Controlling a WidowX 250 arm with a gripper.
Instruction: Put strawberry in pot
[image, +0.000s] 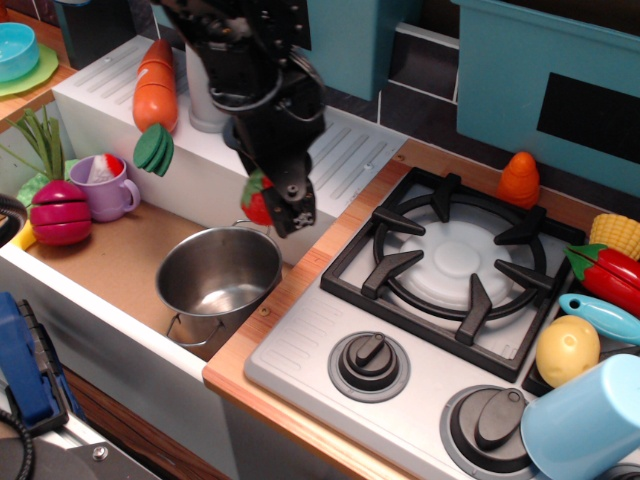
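My black gripper is shut on the red strawberry, whose green cap shows at its top left. It holds the strawberry in the air above the right rim of the shiny steel pot. The pot stands upright in the sink with its wire loop handles at front and back; its inside shows nothing but bare steel. The arm comes down from the top of the picture and hides part of the white faucet behind it.
A purple mug and a magenta sliced vegetable sit at the sink's left. A carrot lies on the white drainboard. The stove grate is to the right, with a light blue cup, a yellow ball, a red pepper and corn beyond.
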